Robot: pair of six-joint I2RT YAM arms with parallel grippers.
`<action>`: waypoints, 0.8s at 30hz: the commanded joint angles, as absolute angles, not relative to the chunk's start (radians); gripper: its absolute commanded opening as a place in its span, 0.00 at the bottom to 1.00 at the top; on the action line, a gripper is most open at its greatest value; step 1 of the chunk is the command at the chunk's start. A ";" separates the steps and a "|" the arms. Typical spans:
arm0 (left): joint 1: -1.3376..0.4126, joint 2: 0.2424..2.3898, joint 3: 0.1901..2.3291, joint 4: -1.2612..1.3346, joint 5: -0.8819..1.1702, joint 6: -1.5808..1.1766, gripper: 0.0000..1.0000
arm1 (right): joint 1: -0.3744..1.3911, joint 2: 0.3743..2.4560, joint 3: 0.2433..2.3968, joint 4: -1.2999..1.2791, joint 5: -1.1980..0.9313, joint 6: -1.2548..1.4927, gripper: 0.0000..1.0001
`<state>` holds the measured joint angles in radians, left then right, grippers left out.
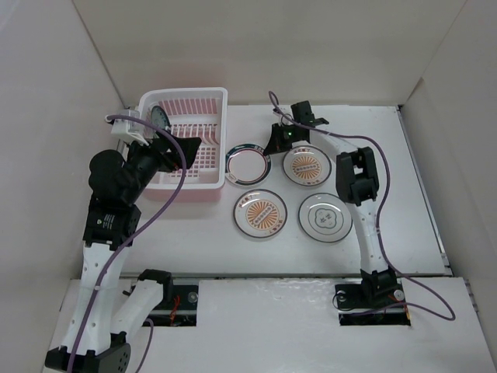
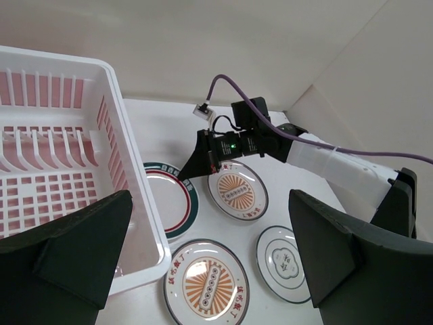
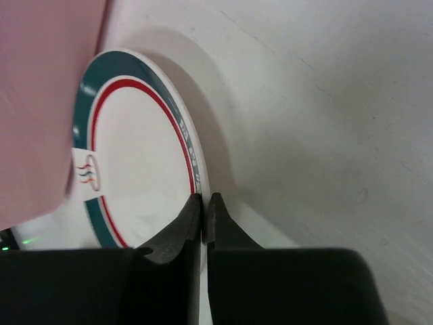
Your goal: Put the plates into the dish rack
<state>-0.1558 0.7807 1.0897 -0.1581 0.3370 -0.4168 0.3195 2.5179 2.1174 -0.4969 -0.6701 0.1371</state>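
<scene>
Grip on a plate edge beside the dish rack [image 1: 190, 191].
Nearest the arm bases, one sunburst plate [image 1: 260, 212] and the grey-patterned plate [image 1: 324, 217] lie flat on the table [image 1: 404, 194]. Behind them lie the second sunburst plate [image 1: 307, 165] and the teal-rimmed plate [image 1: 248, 163], which the right hand [image 3: 204, 200] pinches shut at the rim, probably the only purchase on a flat plate. The left hand [image 1: 189, 144] gapes wide and empty over the rack's right side. Farthest, the dark green plate [image 1: 159, 116] stands between tines. Red characters ring the sunbursts, seemingly Chinese, too small to read.
</scene>
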 commanded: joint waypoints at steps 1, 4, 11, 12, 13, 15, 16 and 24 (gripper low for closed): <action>-0.160 0.772 1.082 -0.121 0.336 -0.403 1.00 | 0.305 2.534 2.187 -0.523 -0.650 0.106 0.00; -0.160 0.772 1.062 -0.112 0.336 -0.403 1.00 | 0.293 2.545 2.224 -0.523 -0.661 0.141 0.00; -0.160 0.781 1.052 -0.112 0.336 -0.403 1.00 | 0.252 2.476 2.237 -0.532 -0.658 0.176 0.00; -0.160 0.781 1.052 -0.112 0.327 -0.403 1.00 | 0.242 2.449 2.237 -0.532 -0.644 0.176 0.00; -0.160 0.781 1.043 -0.112 0.327 -0.403 1.00 | 0.242 2.435 2.237 -0.532 -0.635 0.176 0.00; -0.160 0.791 1.043 -0.112 0.327 -0.403 1.00 | 0.224 2.410 2.227 -0.555 -0.597 0.176 0.00; -0.160 0.792 1.043 -0.112 0.327 -0.403 1.00 | 0.224 2.378 2.227 -0.555 -0.597 0.176 0.00; -0.160 0.879 1.060 -0.098 0.327 -0.459 1.00 | 0.195 2.126 2.077 -0.497 -0.555 0.187 0.00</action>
